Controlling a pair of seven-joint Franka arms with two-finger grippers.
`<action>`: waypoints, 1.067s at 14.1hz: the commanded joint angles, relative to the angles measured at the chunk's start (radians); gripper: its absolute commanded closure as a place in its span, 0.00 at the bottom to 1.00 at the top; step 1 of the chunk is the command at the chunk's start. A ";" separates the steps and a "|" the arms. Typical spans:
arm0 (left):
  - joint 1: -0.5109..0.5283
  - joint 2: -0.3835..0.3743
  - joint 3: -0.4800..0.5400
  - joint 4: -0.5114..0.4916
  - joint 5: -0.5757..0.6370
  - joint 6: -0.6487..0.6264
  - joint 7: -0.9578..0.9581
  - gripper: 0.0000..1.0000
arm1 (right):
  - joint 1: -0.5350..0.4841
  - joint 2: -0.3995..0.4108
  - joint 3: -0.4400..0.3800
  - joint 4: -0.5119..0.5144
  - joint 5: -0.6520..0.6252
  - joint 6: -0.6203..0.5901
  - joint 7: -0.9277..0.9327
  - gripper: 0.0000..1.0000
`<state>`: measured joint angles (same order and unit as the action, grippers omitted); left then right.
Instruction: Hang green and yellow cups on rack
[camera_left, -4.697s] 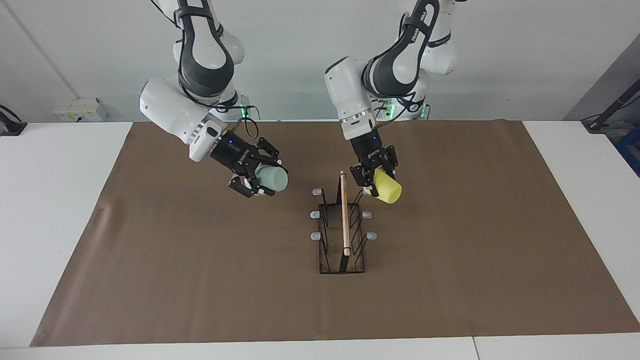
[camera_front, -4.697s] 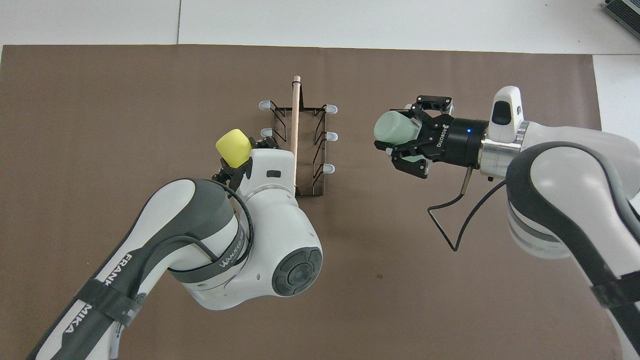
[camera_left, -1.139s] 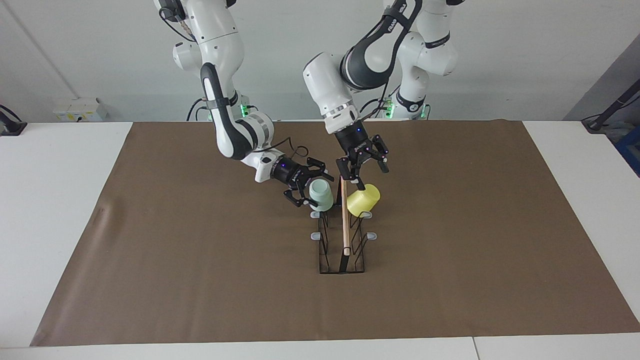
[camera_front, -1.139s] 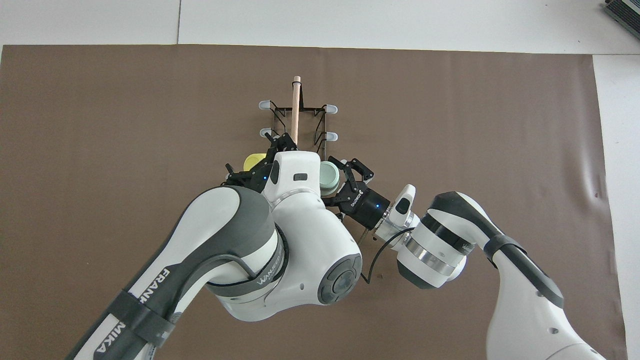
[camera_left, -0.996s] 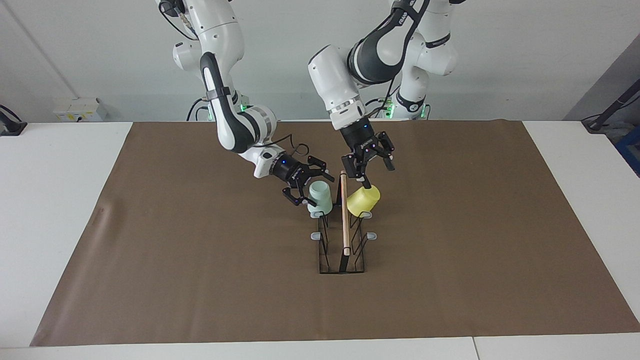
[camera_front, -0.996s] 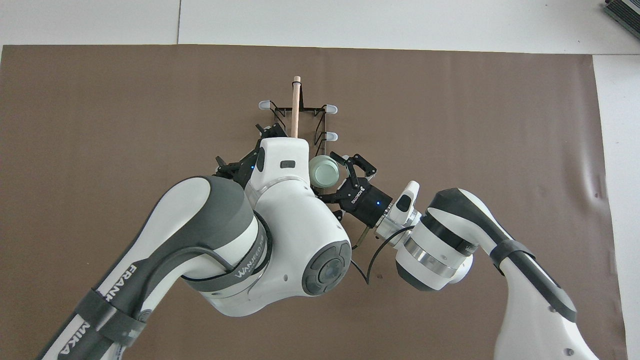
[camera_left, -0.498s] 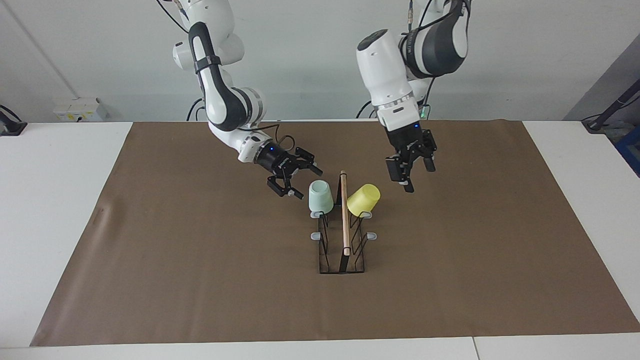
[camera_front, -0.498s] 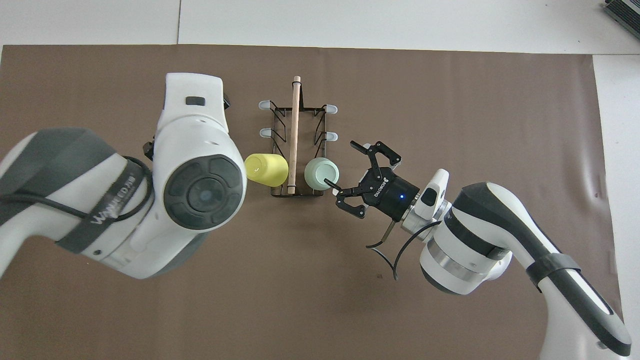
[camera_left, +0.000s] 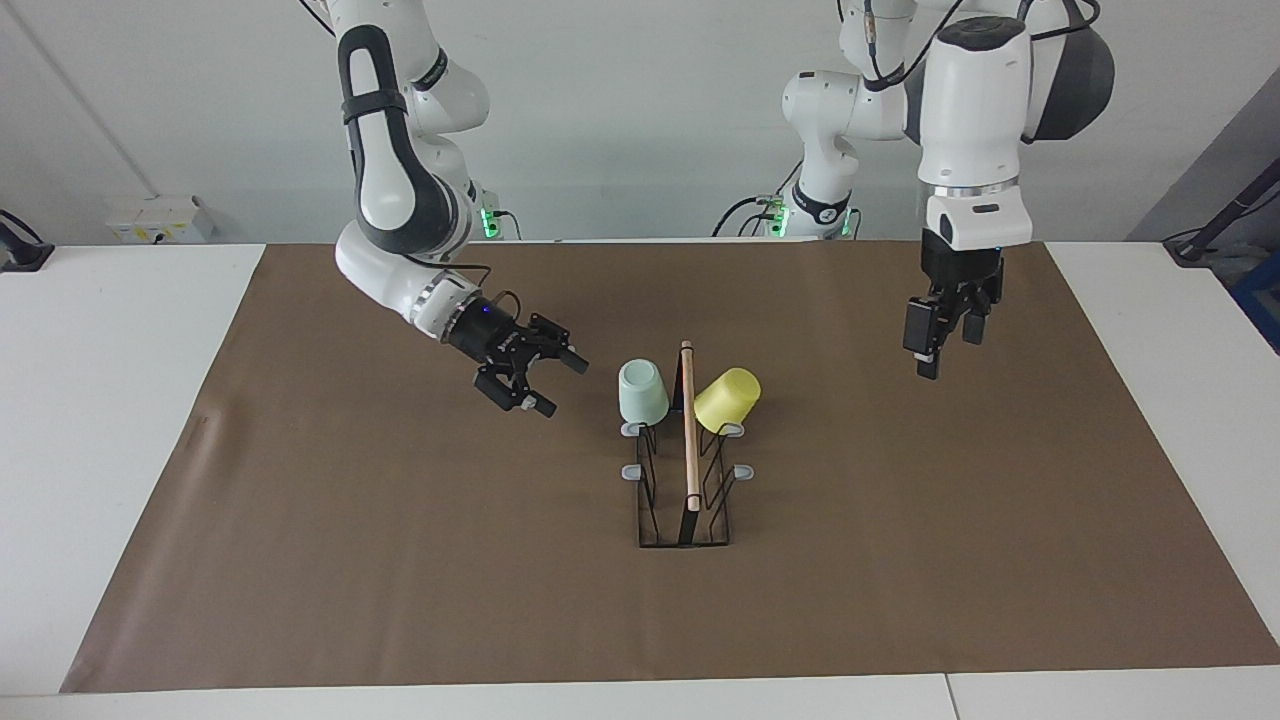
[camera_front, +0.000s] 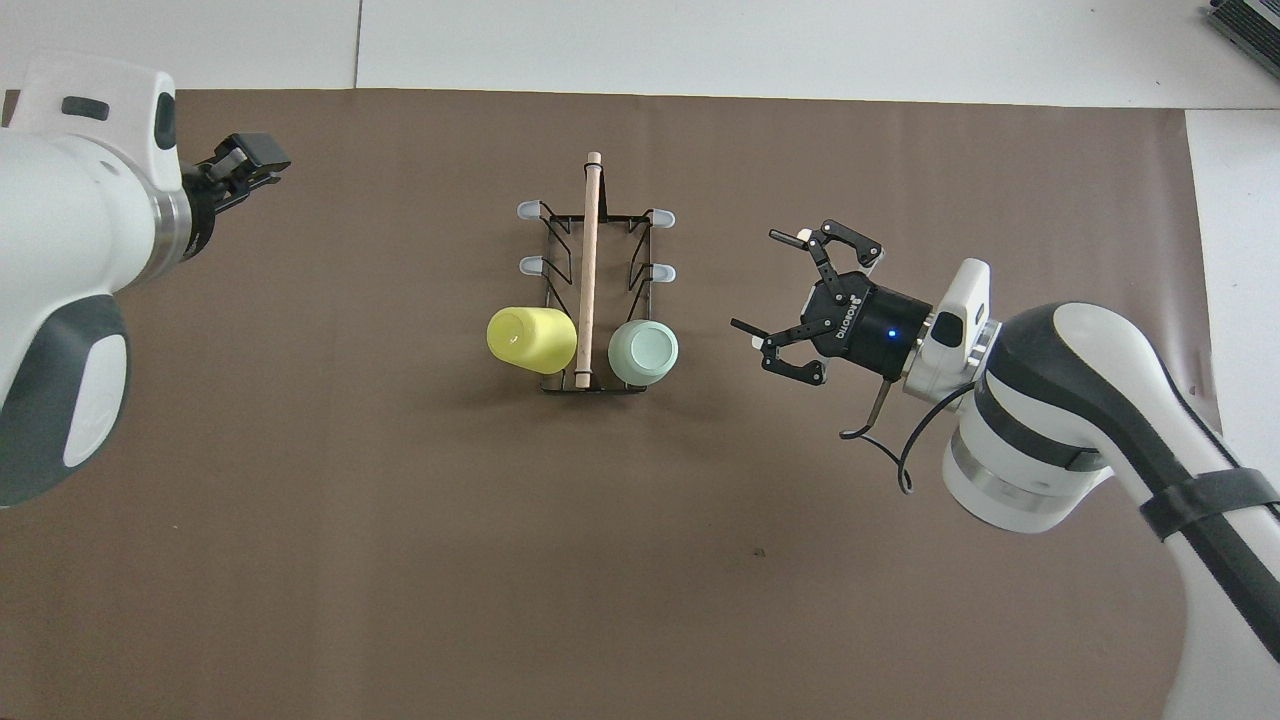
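Note:
The black wire rack (camera_left: 690, 470) with its wooden rod stands mid-table; it also shows in the overhead view (camera_front: 591, 230). The mint green cup (camera_left: 642, 392) hangs upside down on the peg nearest the robots on the right arm's side, seen too in the overhead view (camera_front: 643, 352). The yellow cup (camera_left: 728, 398) hangs tilted on the matching peg on the left arm's side (camera_front: 530, 338). My right gripper (camera_left: 560, 385) (camera_front: 757, 280) is open and empty, raised over the mat beside the green cup. My left gripper (camera_left: 945, 352) is open and empty, raised over the mat toward the left arm's end (camera_front: 262, 160).
A brown mat (camera_left: 400, 550) covers the table, with white table surface (camera_left: 100, 400) at both ends. The rack's other grey-tipped pegs (camera_left: 631, 471), farther from the robots, carry nothing.
Both grippers let go of the cups, which now hang on the rack. Both grippers have drawn away from the rack, each toward its own arm's end of the table, the left one rising.

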<state>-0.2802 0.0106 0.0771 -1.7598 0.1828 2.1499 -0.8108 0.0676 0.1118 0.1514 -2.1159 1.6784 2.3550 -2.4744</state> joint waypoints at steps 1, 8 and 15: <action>0.091 -0.004 -0.011 -0.004 -0.164 0.007 0.241 0.00 | -0.101 0.048 0.010 0.097 -0.225 -0.107 0.115 0.00; 0.211 -0.035 -0.010 -0.020 -0.216 -0.165 0.669 0.00 | -0.138 0.066 0.010 0.316 -0.826 -0.252 0.691 0.00; 0.248 -0.044 -0.025 0.150 -0.204 -0.510 0.860 0.00 | -0.138 -0.032 0.010 0.412 -1.259 -0.583 1.332 0.00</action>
<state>-0.0320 -0.0399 0.0708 -1.6738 -0.0154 1.7388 0.0315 -0.0652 0.1111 0.1592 -1.7065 0.5017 1.8370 -1.2756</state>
